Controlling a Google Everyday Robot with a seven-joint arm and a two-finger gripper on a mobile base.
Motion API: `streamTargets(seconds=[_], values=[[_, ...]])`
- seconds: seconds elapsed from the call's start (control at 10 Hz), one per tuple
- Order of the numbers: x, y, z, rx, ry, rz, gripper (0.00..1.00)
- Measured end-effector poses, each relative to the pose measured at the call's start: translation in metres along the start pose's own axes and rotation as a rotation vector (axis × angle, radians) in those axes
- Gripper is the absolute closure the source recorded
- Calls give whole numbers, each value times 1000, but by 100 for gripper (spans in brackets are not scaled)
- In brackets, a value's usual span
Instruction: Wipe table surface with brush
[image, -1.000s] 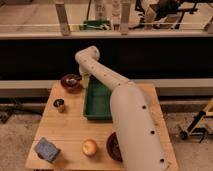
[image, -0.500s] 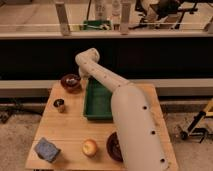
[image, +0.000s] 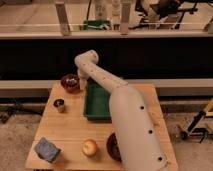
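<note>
The pale-wood table surface (image: 75, 127) fills the lower middle of the camera view. My white arm reaches from the lower right over the green tray to the table's far edge, then bends down. My gripper (image: 81, 83) hangs at the far edge, between the dark bowl (image: 70, 82) and the tray's back left corner. I cannot make out the brush. Only a small pale spot shows inside the dark bowl, right beside the gripper.
A green plastic tray (image: 95, 114) lies mid-table, partly under my arm. A small metal cup (image: 59, 105) stands at the left. A blue-grey block (image: 47, 149) and a round yellowish fruit (image: 89, 147) sit near the front edge. A second dark bowl (image: 113, 146) is half hidden by my arm.
The arm's bend and the gripper have sunk slightly toward the table's far edge beside the dark bowl. Nothing on the table has moved.
</note>
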Motion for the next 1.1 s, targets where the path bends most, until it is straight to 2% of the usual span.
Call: streamTargets(seconds=[0.7, 0.8, 1.1], values=[[6, 2, 21, -1, -24, 13, 20], [6, 2, 23, -2, -28, 12, 22], [7, 2, 26, -6, -41, 5, 51]])
